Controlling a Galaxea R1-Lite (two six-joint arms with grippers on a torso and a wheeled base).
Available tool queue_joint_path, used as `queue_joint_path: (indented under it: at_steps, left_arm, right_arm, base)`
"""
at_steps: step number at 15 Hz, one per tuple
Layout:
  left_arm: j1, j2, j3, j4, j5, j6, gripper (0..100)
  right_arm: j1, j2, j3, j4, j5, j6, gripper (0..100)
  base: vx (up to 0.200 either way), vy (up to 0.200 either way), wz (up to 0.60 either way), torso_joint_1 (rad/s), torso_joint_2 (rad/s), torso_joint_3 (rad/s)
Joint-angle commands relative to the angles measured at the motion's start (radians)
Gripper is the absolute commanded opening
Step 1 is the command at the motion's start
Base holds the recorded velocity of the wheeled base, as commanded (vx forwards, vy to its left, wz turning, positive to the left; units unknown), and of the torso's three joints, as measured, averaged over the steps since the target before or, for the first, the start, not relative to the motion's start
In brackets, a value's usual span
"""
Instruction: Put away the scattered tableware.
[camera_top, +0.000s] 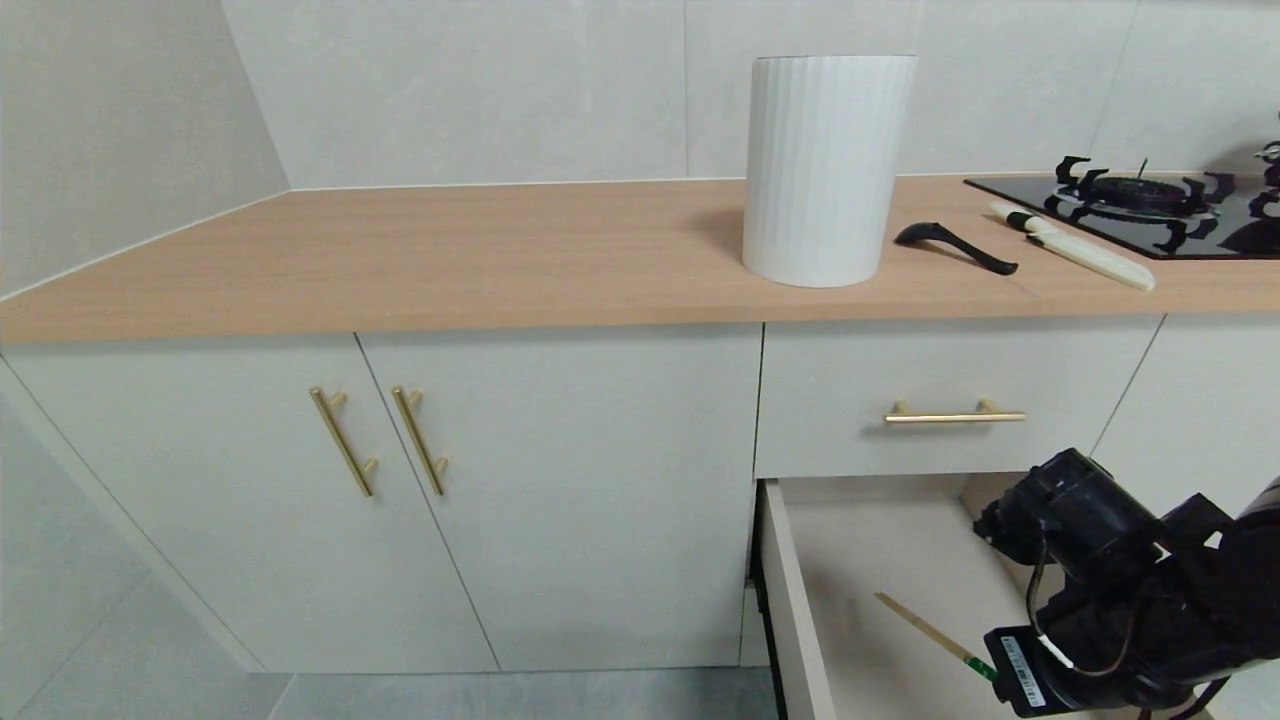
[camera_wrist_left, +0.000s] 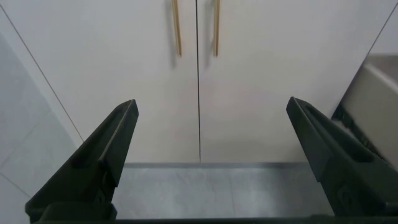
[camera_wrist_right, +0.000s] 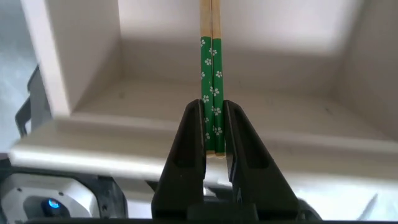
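- Wooden countertop (camera_top: 450, 250) runs along the tiled wall, above pale cabinet doors (camera_top: 560, 480) with brass handles.
- Lower drawer (camera_top: 790, 600) stands pulled out below a closed one, at the robot's right.
- White ribbed container (camera_top: 822, 170) stands upright on the countertop.
- Black hob (camera_top: 1150, 205) sits at the far right.
- Left gripper (camera_wrist_left: 212, 106) faces the cabinet doors, jaws spread wide, nothing between them.
- Right gripper (camera_wrist_right: 214, 109) is clamped on the chopsticks, over the open drawer.
- Cream knife (camera_top: 1075, 247) and black spoon (camera_top: 955, 243) lie between container and hob.
- Green-ended chopsticks (camera_wrist_right: 211, 93) point into the drawer.
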Motion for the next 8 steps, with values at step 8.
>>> queue_joint_path:
  at_steps: [8]
  left_arm:
    - [0.0,0.0,0.0,0.0,0.0,0.0,100]
  right_arm:
    - [-0.005,0.031,-0.044,-0.132,-0.003,-0.007,0]
  base:
    - [0.0,0.0,0.0,-0.012,0.12,0.113]
